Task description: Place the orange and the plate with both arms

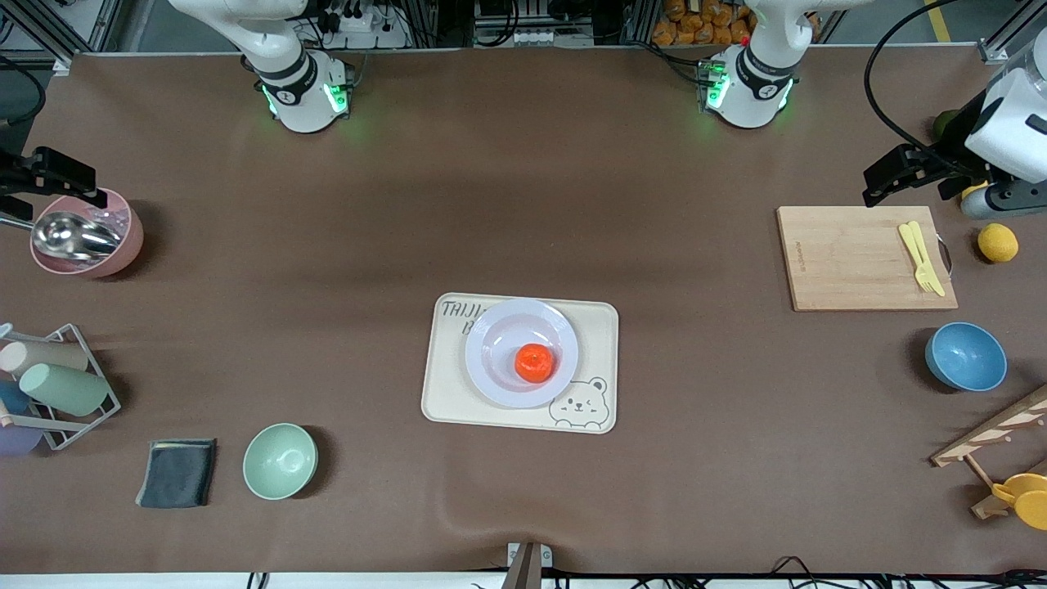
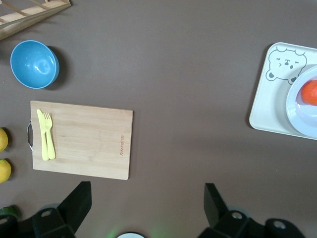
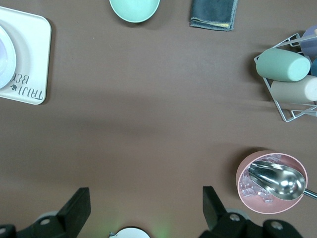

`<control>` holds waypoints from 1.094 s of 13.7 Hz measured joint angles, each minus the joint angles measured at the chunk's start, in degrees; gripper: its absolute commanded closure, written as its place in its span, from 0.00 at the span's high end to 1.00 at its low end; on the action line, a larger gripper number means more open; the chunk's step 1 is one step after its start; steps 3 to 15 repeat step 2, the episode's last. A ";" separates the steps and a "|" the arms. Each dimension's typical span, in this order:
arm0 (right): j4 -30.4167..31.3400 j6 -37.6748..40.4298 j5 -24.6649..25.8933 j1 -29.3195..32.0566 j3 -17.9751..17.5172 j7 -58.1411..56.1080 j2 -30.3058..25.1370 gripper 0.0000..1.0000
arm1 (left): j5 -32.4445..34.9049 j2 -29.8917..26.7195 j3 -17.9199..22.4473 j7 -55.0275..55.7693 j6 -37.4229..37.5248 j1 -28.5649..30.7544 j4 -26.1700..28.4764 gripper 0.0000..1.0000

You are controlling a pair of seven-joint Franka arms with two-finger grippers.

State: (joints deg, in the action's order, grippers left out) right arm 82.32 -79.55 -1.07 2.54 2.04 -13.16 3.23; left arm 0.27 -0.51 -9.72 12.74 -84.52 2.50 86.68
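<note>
Right now the orange (image 1: 534, 362) sits inside the plate (image 1: 499, 327), and the plate rests on the cream bear tray (image 1: 593, 327) at the middle of the table (image 1: 523, 164).

Both arms wait, well apart from it. The left gripper (image 2: 147, 206) hangs over the table's left-arm end, by the wooden cutting board (image 1: 851, 258), its fingers (image 2: 77, 201) spread wide and holding nothing. The right gripper (image 3: 146, 206) hangs over the right-arm end, near the pink bowl (image 1: 123, 245) with the metal scoop, and is likewise spread and empty.

You should expect the orange to be light, round and glossy, so it may roll in the plate's shallow well or slip; take it across its middle with a gentle squeeze. Judge the plate as stiff, smooth and probably breakable; pinch its wide rim, keeping it level.
</note>
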 measured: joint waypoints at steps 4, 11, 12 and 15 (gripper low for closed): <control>0.60 -0.32 0.00 0.08 0.00 0.09 0.00 1.00 | 0.00 0.01 0.01 0.00 0.00 0.00 -0.15 1.00; 0.60 -0.32 0.00 0.08 0.00 0.09 0.00 1.00 | 0.00 0.01 0.01 0.00 0.00 0.00 -0.15 1.00; 0.60 -0.32 0.00 0.08 0.00 0.09 0.00 1.00 | 0.00 0.01 0.01 0.00 0.00 0.00 -0.15 1.00; 0.60 -0.32 0.00 0.08 0.00 0.09 0.00 1.00 | 0.00 0.01 0.01 0.00 0.00 0.00 -0.15 1.00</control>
